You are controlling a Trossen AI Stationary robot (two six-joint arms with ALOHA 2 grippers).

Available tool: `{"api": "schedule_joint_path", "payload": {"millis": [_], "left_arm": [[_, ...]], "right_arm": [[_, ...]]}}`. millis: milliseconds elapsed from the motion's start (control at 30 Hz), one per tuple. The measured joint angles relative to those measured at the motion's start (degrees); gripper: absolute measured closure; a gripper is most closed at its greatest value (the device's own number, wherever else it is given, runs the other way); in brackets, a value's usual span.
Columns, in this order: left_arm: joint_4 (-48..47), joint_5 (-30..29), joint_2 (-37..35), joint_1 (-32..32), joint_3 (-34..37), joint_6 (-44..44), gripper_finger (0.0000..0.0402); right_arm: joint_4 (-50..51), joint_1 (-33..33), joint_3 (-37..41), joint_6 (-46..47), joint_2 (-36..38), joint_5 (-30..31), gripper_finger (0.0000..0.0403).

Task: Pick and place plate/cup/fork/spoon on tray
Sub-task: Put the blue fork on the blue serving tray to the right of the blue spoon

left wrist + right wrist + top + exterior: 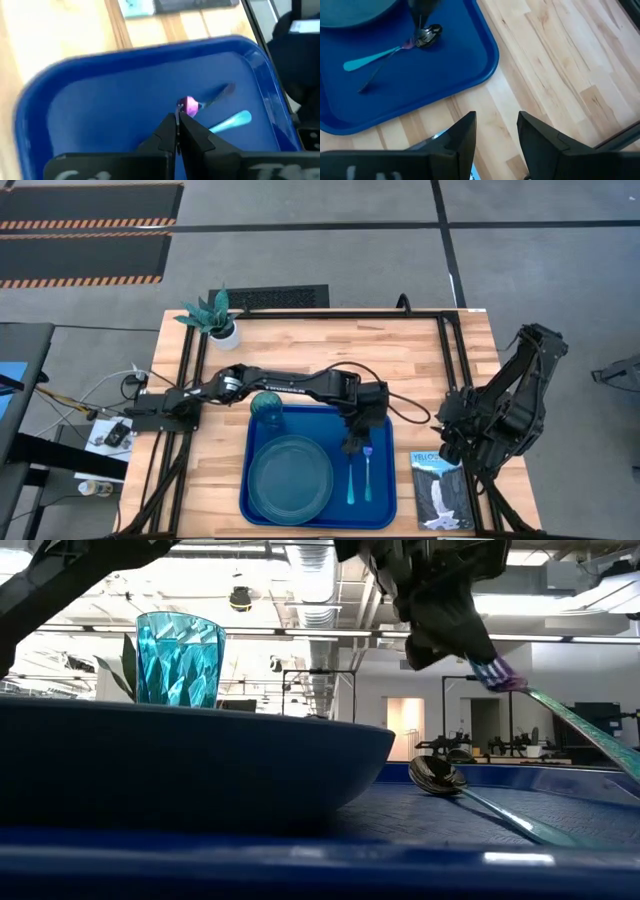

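While the plate [290, 477], cup [267, 408] and spoon [352, 480] already lie on the blue tray [385, 513], seen from above, the fork [367, 472] is the last piece — pinched by the left gripper [355, 443] and slanting down onto the tray.

At table height, the faceted translucent cup stands beyond the plate's smooth rim; the spoon's shiny bowl lies below the clamped fingers.

From the right wrist, the right gripper [496, 131] waits empty, fingers apart, over bare wood — the glossy tray just ahead.
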State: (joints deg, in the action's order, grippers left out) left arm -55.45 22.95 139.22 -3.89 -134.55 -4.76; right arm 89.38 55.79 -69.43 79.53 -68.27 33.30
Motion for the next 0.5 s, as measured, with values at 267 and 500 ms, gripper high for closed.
{"api": "schedule_joint_path", "payload": {"millis": [267, 500], "left_arm": [[1.8, -0.3, 1.4, 0.5, -0.1, -0.6, 0.0401], [2.5, -0.5, 1.5, 0.8, 0.4, -0.6, 0.0401]], "right_arm": [[-0.2, 0.0, 0.0, 0.6, 0.0, 0.1, 0.0235], [-0.1, 0.0, 0.0, 0.6, 0.0, 0.3, 0.0238]]}}
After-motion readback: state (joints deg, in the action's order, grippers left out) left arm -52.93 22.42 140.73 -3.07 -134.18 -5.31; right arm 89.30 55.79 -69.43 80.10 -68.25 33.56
